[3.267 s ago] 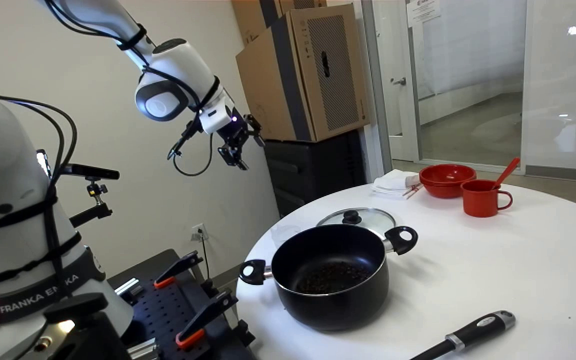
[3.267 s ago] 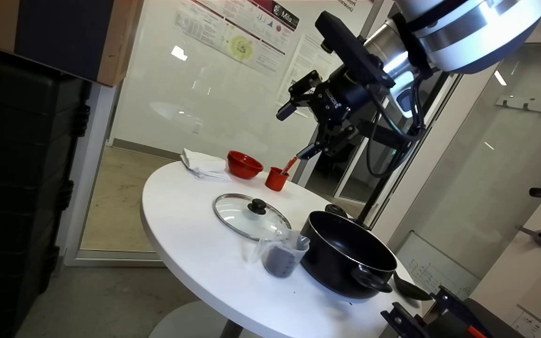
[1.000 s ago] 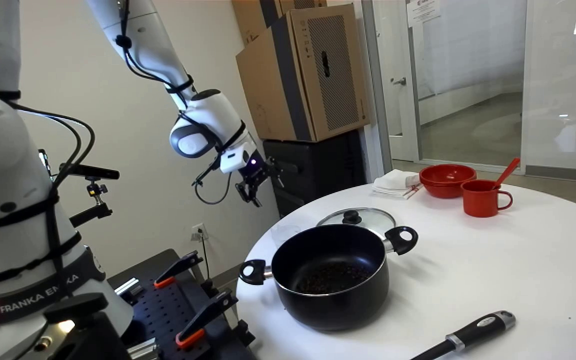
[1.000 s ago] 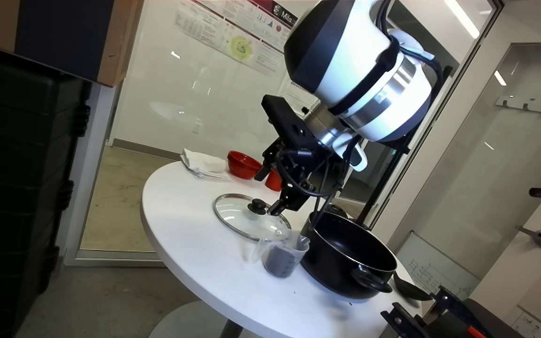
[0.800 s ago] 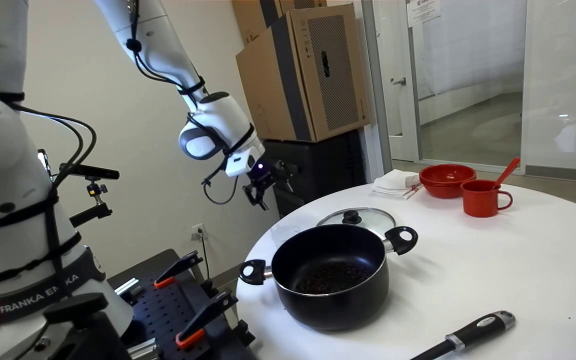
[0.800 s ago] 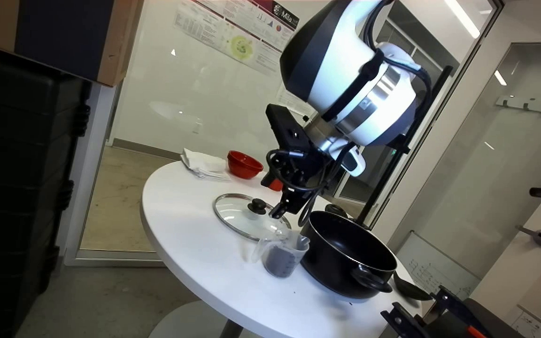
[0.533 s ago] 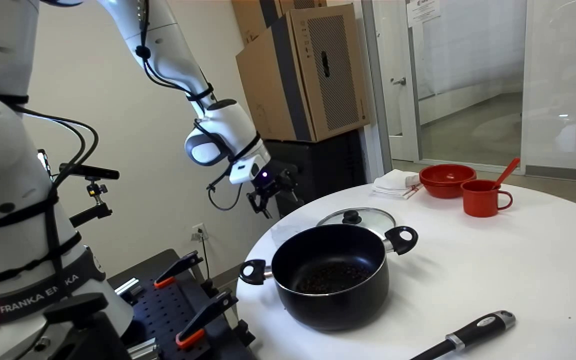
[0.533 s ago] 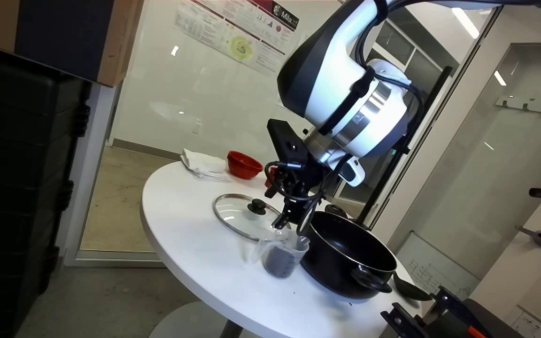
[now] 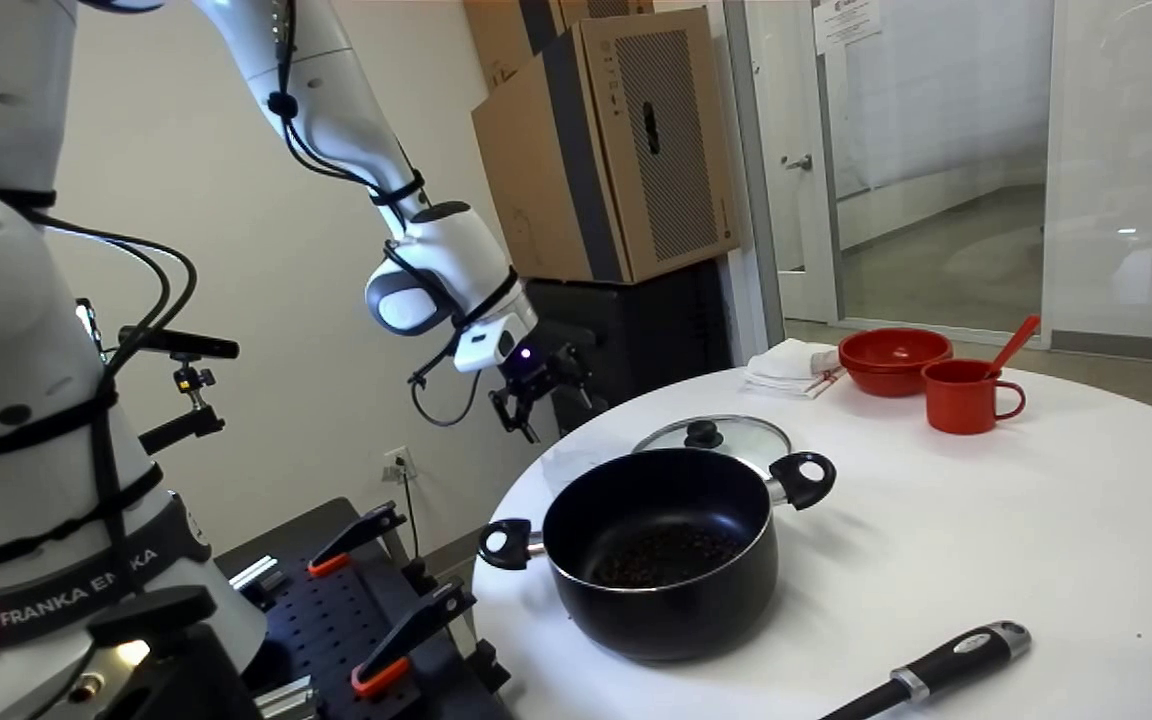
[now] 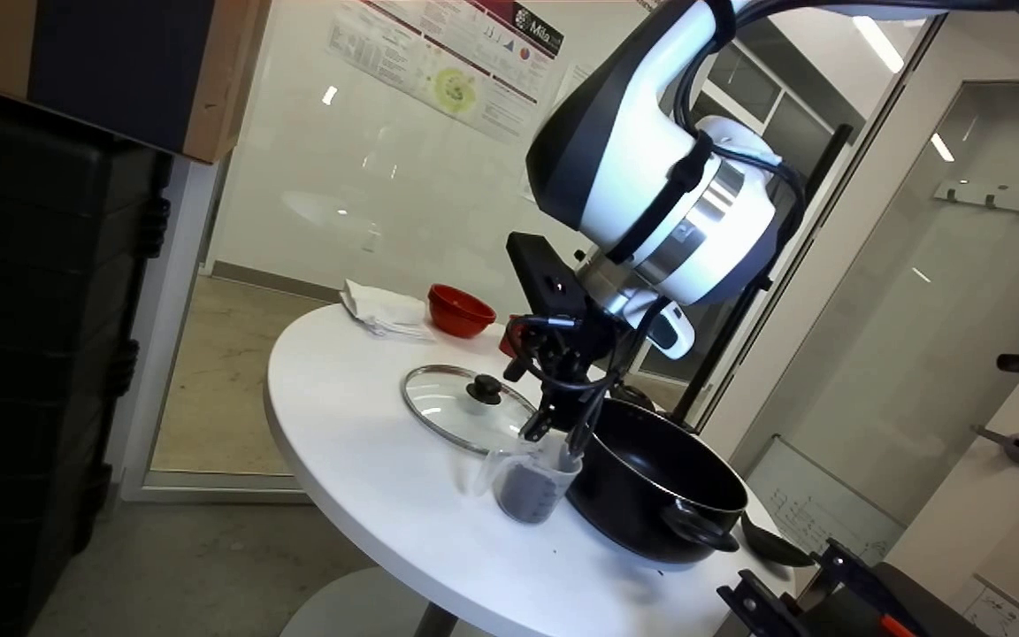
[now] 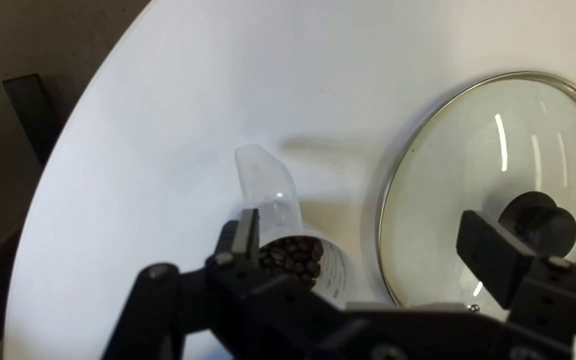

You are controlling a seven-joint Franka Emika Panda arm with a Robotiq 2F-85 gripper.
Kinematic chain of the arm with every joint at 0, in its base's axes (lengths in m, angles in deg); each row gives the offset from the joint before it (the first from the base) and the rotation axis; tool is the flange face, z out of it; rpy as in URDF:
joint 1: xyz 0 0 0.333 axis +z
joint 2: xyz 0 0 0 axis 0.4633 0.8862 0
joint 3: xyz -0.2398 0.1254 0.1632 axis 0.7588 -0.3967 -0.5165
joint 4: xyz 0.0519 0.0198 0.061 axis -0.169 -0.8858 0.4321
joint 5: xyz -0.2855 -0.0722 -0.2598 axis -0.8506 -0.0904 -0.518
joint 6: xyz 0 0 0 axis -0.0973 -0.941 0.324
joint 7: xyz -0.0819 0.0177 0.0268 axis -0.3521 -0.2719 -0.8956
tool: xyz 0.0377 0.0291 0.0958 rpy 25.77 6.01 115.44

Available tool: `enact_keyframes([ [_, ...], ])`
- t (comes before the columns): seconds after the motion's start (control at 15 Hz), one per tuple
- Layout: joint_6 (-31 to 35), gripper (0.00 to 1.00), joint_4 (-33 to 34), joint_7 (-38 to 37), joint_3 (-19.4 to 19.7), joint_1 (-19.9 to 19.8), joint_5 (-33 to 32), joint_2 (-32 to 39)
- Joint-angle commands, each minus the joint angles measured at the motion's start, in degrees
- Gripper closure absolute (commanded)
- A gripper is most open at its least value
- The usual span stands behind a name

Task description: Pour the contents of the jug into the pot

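Two fingers [image 11: 248,235] of the gripper [image 11: 360,220] stand wide apart in the wrist view; we read the hand as released. We locate the jug [image 10: 527,491] upright on the white table [image 10: 359,425], just beside the pot [image 10: 651,495], with its handle directed away from the pot. In the wrist view we see dark beans [image 11: 293,257] inside the jug, partly hidden by the gripper. In an exterior view one fingertip shows at the jug's top; we cannot tell whether they touch. We note dark pieces [image 9: 671,555] on the pot's floor. We find the glass lid [image 11: 468,150] near the jug, black knob upward, and a red mug [image 9: 961,400] well apart, a red utensil [image 9: 1014,345] leaning in it.
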Motion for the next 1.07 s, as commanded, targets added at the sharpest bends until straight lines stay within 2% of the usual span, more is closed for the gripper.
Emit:
enact_keyframes([
  [0.0,-0.88,0.0,-1.46,-1.24,3.35,3.51,0.38,1.15],
  [0.33,-2.73,0.0,-2.26,-1.88,7.95,8.47,-0.36,3.3],
  [0.8,-5.28,0.0,-2.0,-3.25,15.6,18.54,-2.08,5.37],
  [1.0,-4.75,0.0,-2.39,-3.66,17.09,21.63,-1.39,3.92],
])
